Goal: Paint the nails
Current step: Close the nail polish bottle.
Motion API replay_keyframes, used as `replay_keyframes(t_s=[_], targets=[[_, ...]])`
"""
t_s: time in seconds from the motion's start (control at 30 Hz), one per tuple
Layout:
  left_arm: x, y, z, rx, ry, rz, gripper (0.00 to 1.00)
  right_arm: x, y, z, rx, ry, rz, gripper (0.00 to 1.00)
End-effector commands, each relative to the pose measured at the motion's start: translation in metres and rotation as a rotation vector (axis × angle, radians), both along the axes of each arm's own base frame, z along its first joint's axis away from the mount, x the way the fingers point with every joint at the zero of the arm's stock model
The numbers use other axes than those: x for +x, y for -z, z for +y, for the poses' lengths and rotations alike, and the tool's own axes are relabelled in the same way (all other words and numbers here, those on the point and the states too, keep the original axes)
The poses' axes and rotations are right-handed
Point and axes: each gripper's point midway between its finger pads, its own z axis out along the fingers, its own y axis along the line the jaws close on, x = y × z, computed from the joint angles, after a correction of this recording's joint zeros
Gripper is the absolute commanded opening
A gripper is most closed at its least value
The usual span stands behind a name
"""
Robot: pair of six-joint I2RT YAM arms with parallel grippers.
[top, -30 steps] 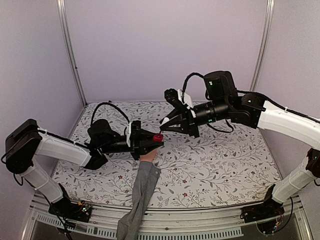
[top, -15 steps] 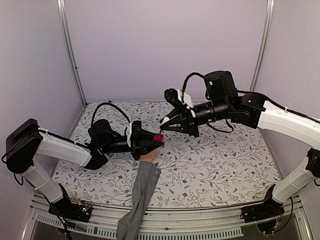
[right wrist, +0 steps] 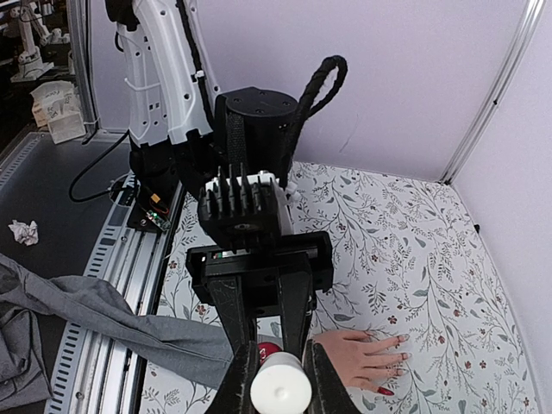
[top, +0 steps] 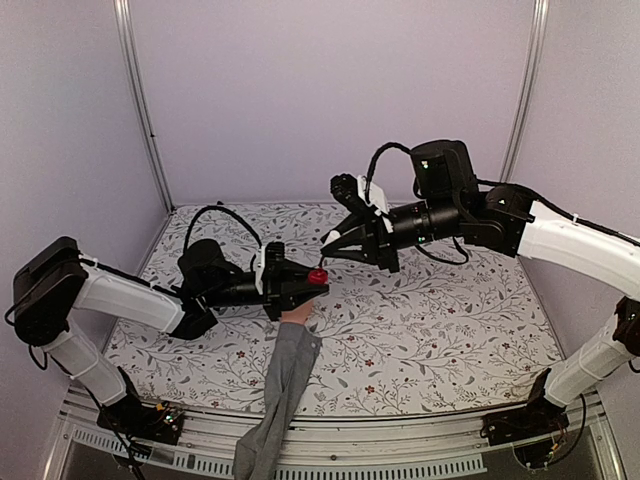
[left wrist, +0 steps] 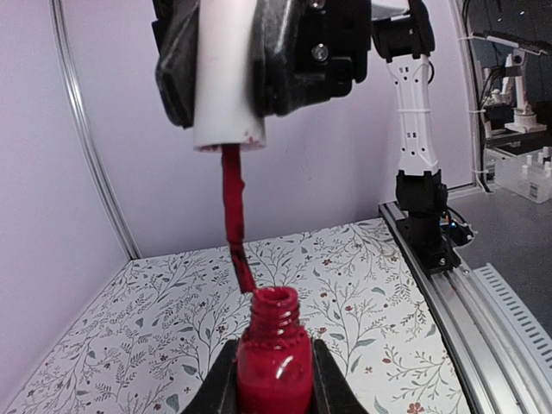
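Note:
My left gripper [left wrist: 274,379] is shut on a small red polish bottle [left wrist: 274,362] and holds it upright, neck open. My right gripper [right wrist: 280,379] is shut on the white cap [right wrist: 280,385]. The cap's red brush [left wrist: 233,216] hangs down with its tip just behind the bottle neck. In the top view the bottle [top: 317,276] is above the peach mannequin hand [top: 297,312], and the right gripper [top: 327,243] is just above and to the right of it. The hand [right wrist: 358,358] lies flat with fingers spread. One nail [right wrist: 385,392] is red and the others [right wrist: 404,338] look pale.
The hand's grey sleeve [top: 280,390] runs from the wrist over the table's near edge. The floral tablecloth [top: 430,330] covers the table. The lilac back wall and metal corner posts [top: 140,100] close in the workspace.
The right gripper with the cap has stayed in place. The left gripper and the bottle stay in place.

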Motion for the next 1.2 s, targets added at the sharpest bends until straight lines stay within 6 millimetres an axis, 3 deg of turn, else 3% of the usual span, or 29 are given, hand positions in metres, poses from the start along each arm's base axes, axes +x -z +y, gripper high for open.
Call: replay_keyframes(t_s=[0.0, 0.6, 1.17], targets=[[-0.001, -0.01, -0.005, -0.024, 0.006, -0.023, 0.0, -0.005, -0.02, -0.001, 0.043, -0.008, -0.039, 0.0], [0.003, -0.013, 0.0, -0.046, -0.002, 0.002, 0.0, -0.015, -0.019, -0.004, 0.044, -0.049, -0.036, 0.0], [0.001, -0.022, 0.002, -0.058, 0.005, -0.002, 0.0, -0.009, -0.007, -0.001, 0.014, -0.03, -0.027, 0.0]])
